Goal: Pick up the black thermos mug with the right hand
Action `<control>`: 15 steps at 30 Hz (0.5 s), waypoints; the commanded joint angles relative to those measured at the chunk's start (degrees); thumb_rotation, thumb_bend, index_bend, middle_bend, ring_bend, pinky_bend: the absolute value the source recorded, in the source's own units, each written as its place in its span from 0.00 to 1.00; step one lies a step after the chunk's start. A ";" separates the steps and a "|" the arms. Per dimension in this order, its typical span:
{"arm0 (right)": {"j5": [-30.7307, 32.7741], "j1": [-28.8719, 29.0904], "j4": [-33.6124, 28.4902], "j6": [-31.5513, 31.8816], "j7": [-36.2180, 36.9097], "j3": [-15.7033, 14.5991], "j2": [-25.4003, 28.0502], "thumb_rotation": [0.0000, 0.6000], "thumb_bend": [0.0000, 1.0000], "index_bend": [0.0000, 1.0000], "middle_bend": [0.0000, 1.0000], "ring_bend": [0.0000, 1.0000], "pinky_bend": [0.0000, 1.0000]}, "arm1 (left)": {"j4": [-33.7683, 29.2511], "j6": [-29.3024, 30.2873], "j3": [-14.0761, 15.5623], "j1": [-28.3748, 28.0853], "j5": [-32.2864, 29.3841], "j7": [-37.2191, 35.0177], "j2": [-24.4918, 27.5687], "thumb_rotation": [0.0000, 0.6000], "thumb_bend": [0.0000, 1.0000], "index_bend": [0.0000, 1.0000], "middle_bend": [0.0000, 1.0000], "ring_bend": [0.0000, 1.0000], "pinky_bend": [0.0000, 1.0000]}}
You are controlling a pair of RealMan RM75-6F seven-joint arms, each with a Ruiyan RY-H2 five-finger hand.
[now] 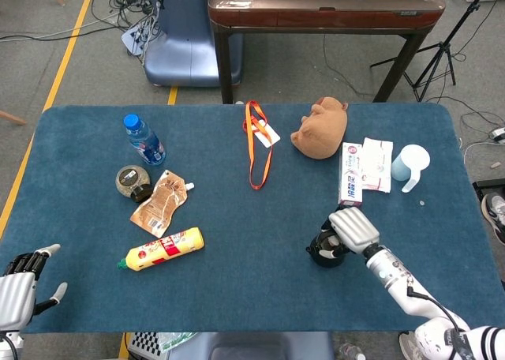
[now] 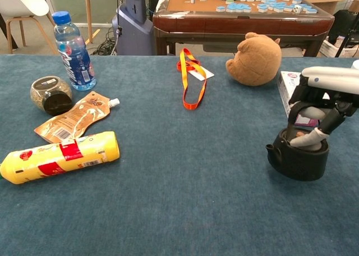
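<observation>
The black thermos mug stands on the blue table at the front right, its lid with an orange button facing up. My right hand is arched over it from above. Dark fingers reach down behind the lid and the pale thumb presses on the lid's front, so the hand grips the mug's raised handle. The mug's base rests on the cloth. My left hand lies at the front left corner, fingers apart, holding nothing; the chest view does not show it.
A white box and tissue packet lie just behind the mug, with a white cup and brown plush toy. An orange lanyard lies mid-table. On the left are a water bottle, jar, pouch and yellow bottle.
</observation>
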 commanded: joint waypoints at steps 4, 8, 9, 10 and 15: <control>-0.58 -0.53 -0.01 3.01 -1.47 0.42 0.22 1.00 0.00 0.94 0.98 0.93 0.30 | -0.33 -0.11 0.09 -0.12 0.23 0.18 0.09 1.00 0.25 0.21 0.23 0.23 0.15; -1.01 -0.85 -0.16 4.31 -1.30 0.62 0.45 1.00 0.00 0.96 0.99 0.93 0.31 | -0.50 -0.06 0.15 -0.15 0.45 0.36 0.14 1.00 0.25 0.21 0.23 0.23 0.15; -1.31 -0.84 -0.04 4.52 -1.77 0.51 0.66 0.98 0.00 0.96 0.99 0.94 0.31 | -0.56 -0.04 0.16 -0.15 0.46 0.43 0.14 1.00 0.25 0.21 0.23 0.23 0.15; -1.51 -0.83 0.01 4.66 -2.14 0.43 0.81 0.88 0.00 0.97 0.99 0.94 0.32 | -0.59 -0.03 0.17 -0.14 0.45 0.47 0.14 1.00 0.25 0.21 0.23 0.23 0.15; -2.09 -1.28 -0.05 6.26 -1.39 0.71 0.65 0.42 0.00 1.00 1.00 0.95 0.32 | -0.73 0.09 0.27 -0.01 0.49 0.56 0.20 1.00 0.25 0.21 0.23 0.23 0.15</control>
